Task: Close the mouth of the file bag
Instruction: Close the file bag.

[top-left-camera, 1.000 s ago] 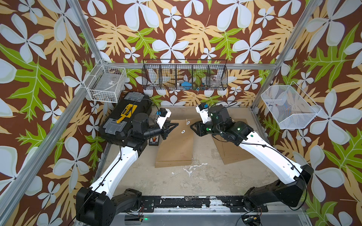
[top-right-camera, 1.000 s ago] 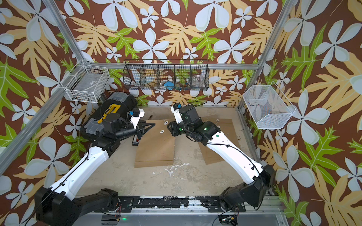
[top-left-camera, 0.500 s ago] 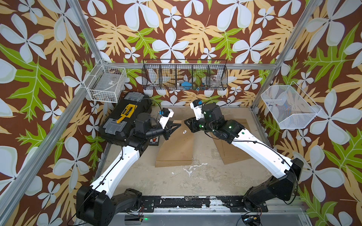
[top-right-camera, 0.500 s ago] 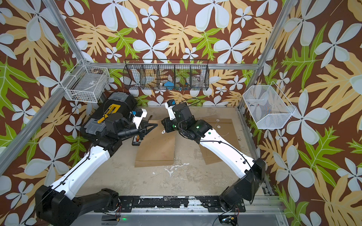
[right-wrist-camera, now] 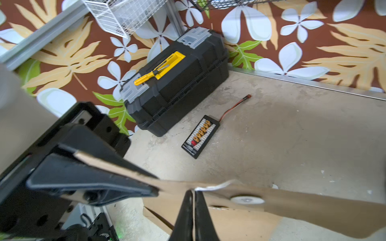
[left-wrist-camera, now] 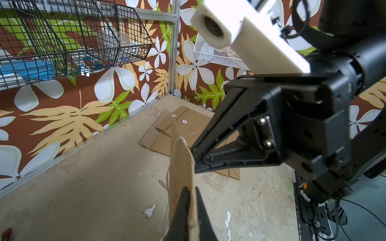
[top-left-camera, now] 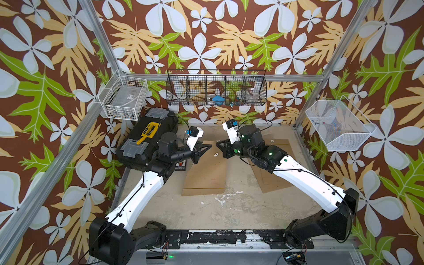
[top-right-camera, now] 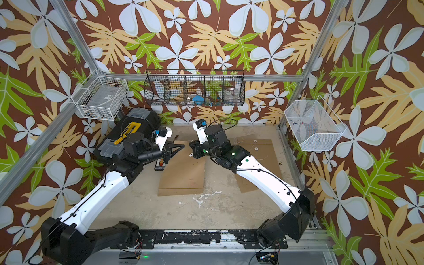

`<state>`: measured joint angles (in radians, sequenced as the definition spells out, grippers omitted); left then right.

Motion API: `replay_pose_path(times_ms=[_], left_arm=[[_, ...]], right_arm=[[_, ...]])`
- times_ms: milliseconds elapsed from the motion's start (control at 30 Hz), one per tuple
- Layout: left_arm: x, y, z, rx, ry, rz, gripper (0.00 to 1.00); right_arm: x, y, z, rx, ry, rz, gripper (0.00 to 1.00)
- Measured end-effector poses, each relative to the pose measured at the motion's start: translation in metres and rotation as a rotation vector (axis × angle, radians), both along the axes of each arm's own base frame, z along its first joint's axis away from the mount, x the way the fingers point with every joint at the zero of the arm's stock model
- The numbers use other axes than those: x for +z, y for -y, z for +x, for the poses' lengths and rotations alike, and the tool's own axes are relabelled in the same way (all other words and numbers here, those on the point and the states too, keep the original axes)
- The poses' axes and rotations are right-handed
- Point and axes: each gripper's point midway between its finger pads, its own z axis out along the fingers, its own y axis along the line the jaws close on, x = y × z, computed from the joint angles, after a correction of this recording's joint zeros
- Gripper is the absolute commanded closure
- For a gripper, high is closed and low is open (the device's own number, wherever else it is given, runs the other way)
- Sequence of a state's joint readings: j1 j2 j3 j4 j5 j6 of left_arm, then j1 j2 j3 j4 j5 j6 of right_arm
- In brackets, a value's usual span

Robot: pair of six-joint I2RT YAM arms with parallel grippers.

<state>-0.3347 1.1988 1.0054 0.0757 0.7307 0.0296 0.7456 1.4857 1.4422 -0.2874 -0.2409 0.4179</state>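
The brown file bag (top-left-camera: 206,174) (top-right-camera: 183,176) slopes mid-table, its upper end held up off the table, a white disc (top-left-camera: 215,155) on its body. Its flap (left-wrist-camera: 181,162) (right-wrist-camera: 292,208) is lifted off the body. My left gripper (top-left-camera: 210,146) (top-right-camera: 183,146) (left-wrist-camera: 190,191) is shut on the flap's edge. My right gripper (top-left-camera: 218,145) (top-right-camera: 190,144) (right-wrist-camera: 193,192) faces it tip to tip and is shut at the flap's rim on the white string (right-wrist-camera: 211,187). A second white disc (right-wrist-camera: 247,200) sits on the flap beside the right fingertips. The bag's mouth below the flap is hidden in both top views.
A black toolbox (top-left-camera: 146,140) (right-wrist-camera: 177,83) stands at the back left, with a connector board (right-wrist-camera: 200,135) beside it. Another brown file bag (top-left-camera: 273,181) (left-wrist-camera: 183,125) lies under my right arm. Wire baskets (top-left-camera: 124,98) (top-left-camera: 215,90) (top-left-camera: 337,124) hang on the walls.
My right gripper has moved left to the flap's edge and closed there. The left gripper keeps its hold and has barely moved.
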Motion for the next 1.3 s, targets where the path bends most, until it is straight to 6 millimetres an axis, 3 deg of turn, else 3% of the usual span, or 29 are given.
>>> replay_pose_path(times_ms=[167,333,567,767,1033,1300], left_arm=[[-0.001,-0.003,0.007,0.04,-0.007,0.003,1.0],[0.001,-0.005,0.011,0.066,-0.014,-0.001,1.0],[-0.001,-0.004,0.01,0.061,-0.046,-0.016,1.0],[-0.002,-0.002,0.006,0.041,-0.07,-0.032,1.0],[-0.005,0.005,-0.001,0.006,-0.082,-0.036,1.0],[-0.005,0.008,-0.002,0.002,-0.079,-0.036,1.0]], right_arm=[[-0.013,-0.007,-0.024,0.118,-0.034,0.042,0.92],[-0.026,0.005,-0.042,0.149,-0.058,0.047,0.89],[-0.023,0.037,-0.011,0.005,-0.047,0.041,0.74],[-0.006,0.028,0.0,0.003,-0.013,0.059,0.72],[-0.004,0.014,0.013,0.013,-0.022,0.083,0.74],[-0.002,0.005,0.018,0.013,-0.047,0.113,0.85]])
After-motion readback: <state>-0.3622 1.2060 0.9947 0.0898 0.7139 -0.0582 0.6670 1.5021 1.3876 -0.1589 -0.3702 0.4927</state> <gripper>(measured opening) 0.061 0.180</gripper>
